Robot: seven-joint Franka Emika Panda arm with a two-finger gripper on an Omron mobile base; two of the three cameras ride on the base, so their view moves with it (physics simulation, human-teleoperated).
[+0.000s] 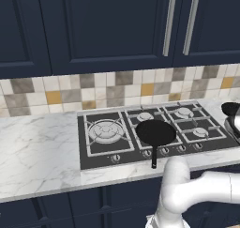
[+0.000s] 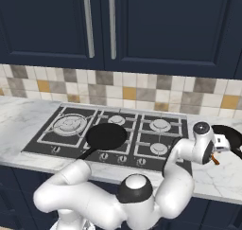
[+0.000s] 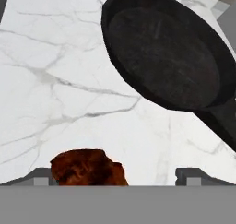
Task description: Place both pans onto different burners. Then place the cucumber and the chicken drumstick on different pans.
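Matte-black and round, one shallow frying pan (image 1: 155,132) sits on the black cooktop (image 1: 93,152) over its front middle burner, thin handle pointing at the counter edge. At the left base view's right border a second black pan (image 1: 230,109) lies on the white marble counter (image 1: 37,152).

In the right base view that second pan rests right of the cooktop, the white arm's wrist beside it, above a small orange-brown chicken drumstick (image 2: 215,160).

In the hand view the gripper (image 3: 118,174) stands wide apart, grasping nothing; the drumstick lies between its fingertips (image 3: 41,174), the pan beyond on the marble.
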